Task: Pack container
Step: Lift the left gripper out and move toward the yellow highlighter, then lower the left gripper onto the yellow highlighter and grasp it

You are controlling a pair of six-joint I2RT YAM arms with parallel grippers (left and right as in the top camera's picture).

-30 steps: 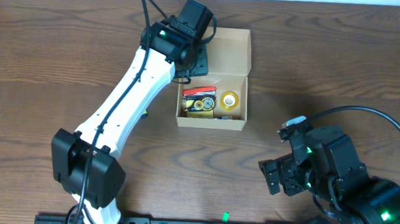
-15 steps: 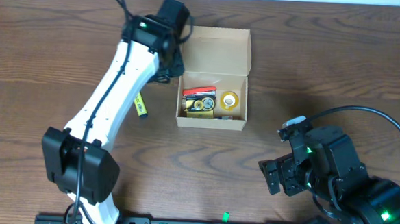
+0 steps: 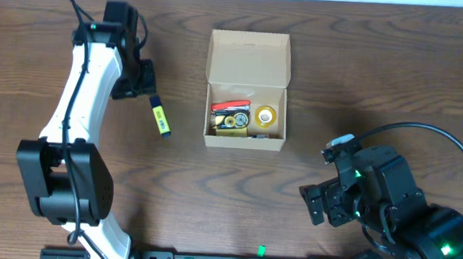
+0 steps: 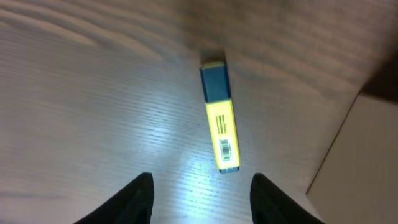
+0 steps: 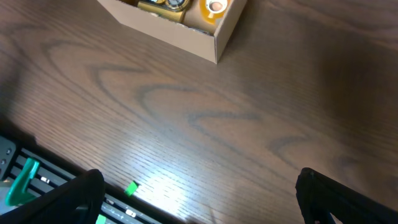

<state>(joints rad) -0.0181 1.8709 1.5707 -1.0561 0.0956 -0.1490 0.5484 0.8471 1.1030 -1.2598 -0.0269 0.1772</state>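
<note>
The tan cardboard container (image 3: 248, 63) stands open at the table's middle, its flap lid laid back. Inside lie a red item (image 3: 230, 107), a yellow tape roll (image 3: 265, 115) and other small stationery. Its corner shows in the right wrist view (image 5: 214, 34) and its edge in the left wrist view (image 4: 360, 155). A yellow highlighter with a blue cap (image 3: 160, 115) lies on the table left of the box; in the left wrist view (image 4: 221, 118) it lies just ahead of my open, empty left gripper (image 4: 200, 196). My right gripper (image 5: 199, 199) is open and empty at the front right.
A rail with green clips (image 5: 25, 180) runs along the table's front edge. A small green piece (image 3: 261, 248) lies near it.
My left arm has swung left, away from the box's lid, to hover beside the highlighter. The right arm has not moved.
</note>
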